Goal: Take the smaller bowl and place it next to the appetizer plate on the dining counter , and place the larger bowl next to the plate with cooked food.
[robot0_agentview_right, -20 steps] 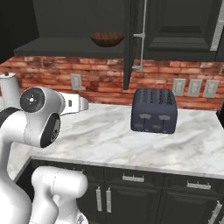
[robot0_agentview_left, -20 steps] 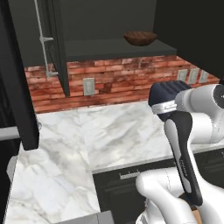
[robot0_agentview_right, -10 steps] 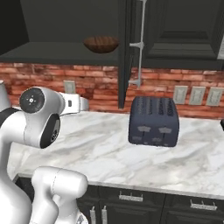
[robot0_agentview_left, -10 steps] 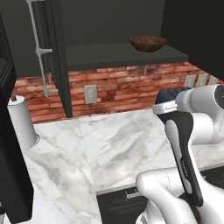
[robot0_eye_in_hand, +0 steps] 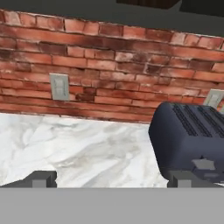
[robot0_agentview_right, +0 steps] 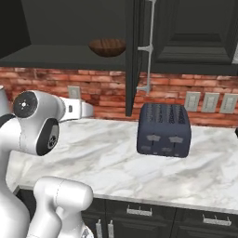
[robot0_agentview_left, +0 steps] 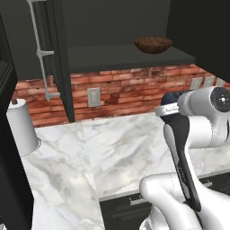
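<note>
the smaller bowl (robot0_agentview_left: 153, 45) is shallow dark brown wood sitting up on the open cabinet shelf (robot0_agentview_left: 126, 58), gripper (robot0_eye_in_hand: 111, 178) spread wide, holding nothing

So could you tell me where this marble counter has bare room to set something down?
The marble counter is bare between the paper towel roll and the toaster, below the brick wall. A strip in front of the toaster is free. The brown wooden bowl sits on the open cabinet shelf above.

White grey-veined marble bench (robot0_agentview_left: 103, 152) along a red brick wall (robot0_agentview_right: 107, 90) with grey outlets (robot0_agentview_left: 94, 97). Dark upper cabinets (robot0_agentview_right: 195, 32), two doors open (robot0_agentview_right: 133, 56); dark drawers (robot0_agentview_right: 153, 216) below. Dark blue toaster (robot0_agentview_right: 164, 129), paper towel roll (robot0_agentview_left: 19, 126) on bench.
</note>
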### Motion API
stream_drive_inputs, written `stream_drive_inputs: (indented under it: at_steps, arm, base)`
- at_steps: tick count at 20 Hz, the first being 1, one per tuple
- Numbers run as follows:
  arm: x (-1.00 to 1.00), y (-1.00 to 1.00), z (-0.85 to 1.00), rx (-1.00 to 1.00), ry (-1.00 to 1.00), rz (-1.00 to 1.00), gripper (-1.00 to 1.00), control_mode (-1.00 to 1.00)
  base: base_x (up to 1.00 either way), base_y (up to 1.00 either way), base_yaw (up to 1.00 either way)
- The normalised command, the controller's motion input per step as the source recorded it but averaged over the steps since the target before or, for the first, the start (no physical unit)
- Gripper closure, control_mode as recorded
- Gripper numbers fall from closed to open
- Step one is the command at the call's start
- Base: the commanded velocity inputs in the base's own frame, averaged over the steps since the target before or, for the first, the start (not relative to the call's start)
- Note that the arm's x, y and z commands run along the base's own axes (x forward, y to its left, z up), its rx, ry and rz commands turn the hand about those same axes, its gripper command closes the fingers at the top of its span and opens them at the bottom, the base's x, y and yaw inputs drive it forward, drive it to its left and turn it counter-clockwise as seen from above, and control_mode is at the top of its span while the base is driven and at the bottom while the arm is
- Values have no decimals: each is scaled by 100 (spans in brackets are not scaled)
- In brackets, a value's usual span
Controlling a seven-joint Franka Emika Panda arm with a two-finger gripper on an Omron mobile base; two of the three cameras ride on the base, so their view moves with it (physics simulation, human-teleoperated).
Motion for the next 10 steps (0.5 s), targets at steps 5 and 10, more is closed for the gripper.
stream_drive_inputs:
  at_steps: [5, 10]
  arm:
    - [0, 0, 67, -5, -12, -28, -100, -100]
    - [-17, -2, 60, 13, -2, -41, -100, -100]
  base:
    - [0, 0, 0]
    - [0, 0, 0]
